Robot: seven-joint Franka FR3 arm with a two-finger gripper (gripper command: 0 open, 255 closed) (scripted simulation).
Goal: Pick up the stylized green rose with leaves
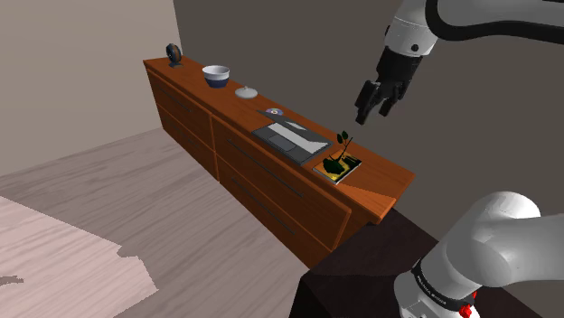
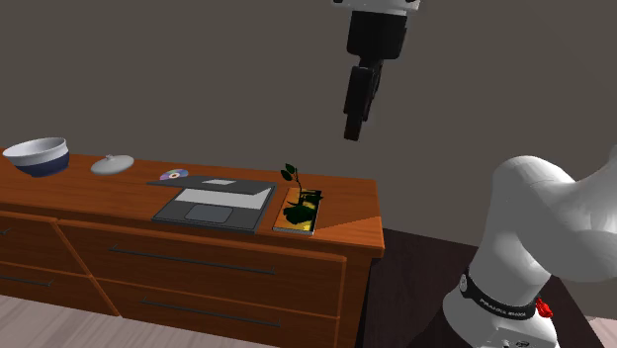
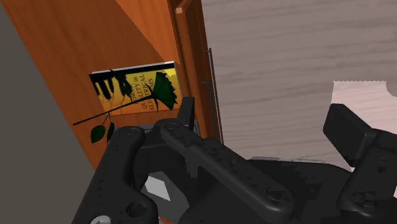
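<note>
Scanning the long reddish-brown wooden dresser (image 1: 271, 181) from the shoulder view's left: small dark round object (image 1: 173, 54) at the far end, too small to identify; white bowl with a dark blue outside (image 1: 216, 75); low white domed lid-like piece (image 1: 246, 91); shiny disc (image 1: 274, 111); flat grey open laptop (image 1: 289, 140). Then the target, near the dresser's right end: dark green rose with thin stem and leaves (image 1: 341, 159), lying on a yellow book with black markings (image 1: 352, 168), one leafy stem end sticking up off the cover. The book sits just beside the laptop. Farther right and well above, the all-black two-finger gripper (image 1: 366, 115) hangs in the air, pointing down, clear of everything. Wrist view: the fingers stand apart with nothing between them, so the jaws are open and empty; rose and book lie ahead of the fingers, off to one side rather than centred. Judgement: task barely begun, approach stage only. No contact, no grasp. Left to do: line up over the rose, come down, close on stem or flower head, lift. A thin stem on a flat cover looks hard to pinch; the book may shift.
</note>
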